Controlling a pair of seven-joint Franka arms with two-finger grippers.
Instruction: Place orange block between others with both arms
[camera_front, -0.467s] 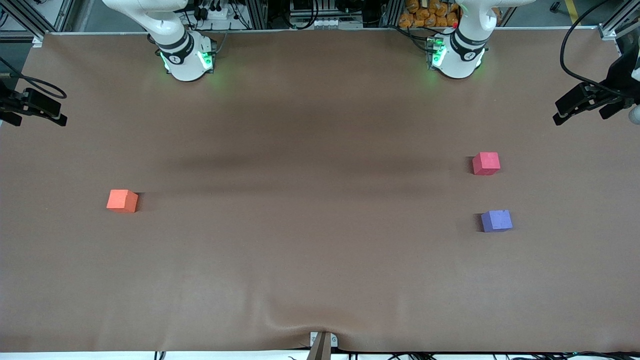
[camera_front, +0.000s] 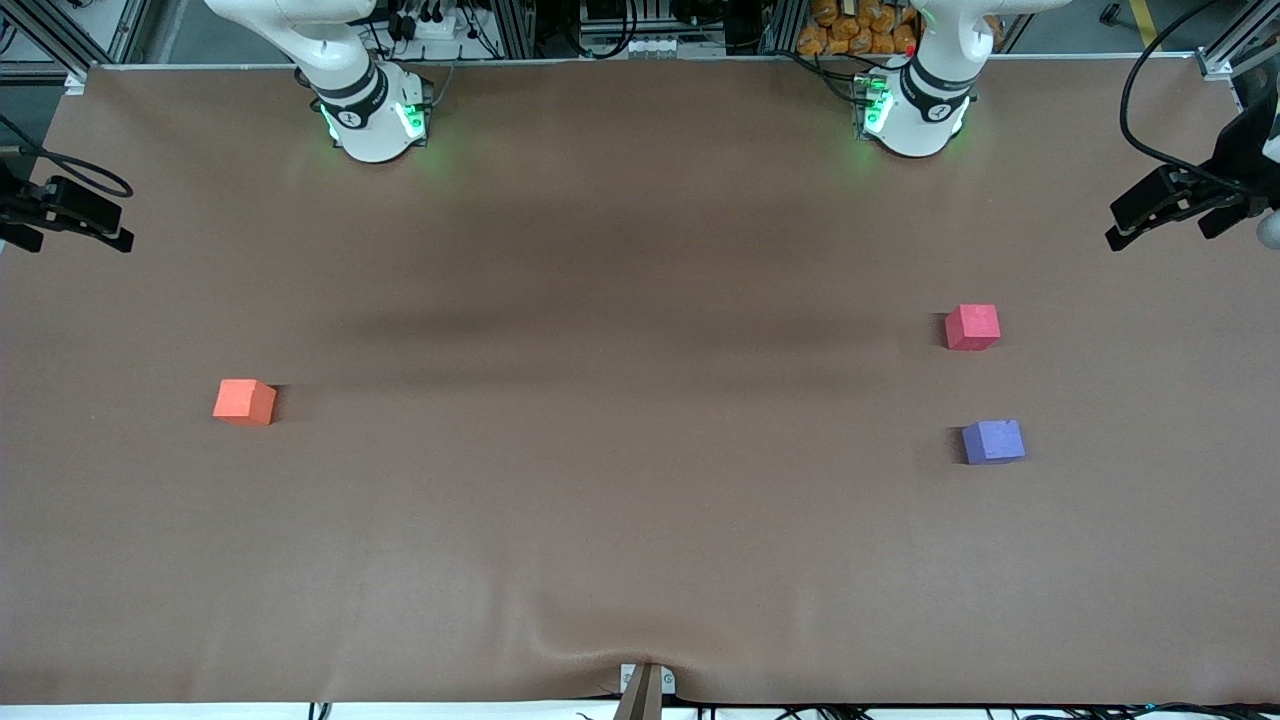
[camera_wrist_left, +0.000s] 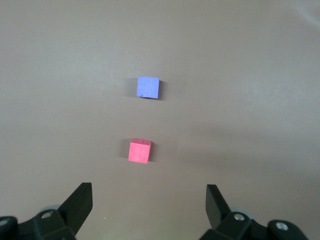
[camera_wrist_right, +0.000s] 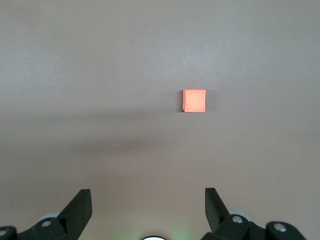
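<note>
Table cover: brown sheet (camera_front: 640, 520), wrinkled at its camera-side edge.
Clamp: small metal bracket (camera_front: 647, 682), middle of that edge.

Left tool (camera_wrist_left: 149, 200), right tool (camera_wrist_right: 148, 201) open, raised

Orange block (camera_front: 244, 402) lies on the bench (camera_front: 620, 500) toward the right arm's end; red cube (camera_front: 972, 327) and purple cube (camera_front: 993, 441) toward the left arm's end, purple nearer the front edge.
</note>
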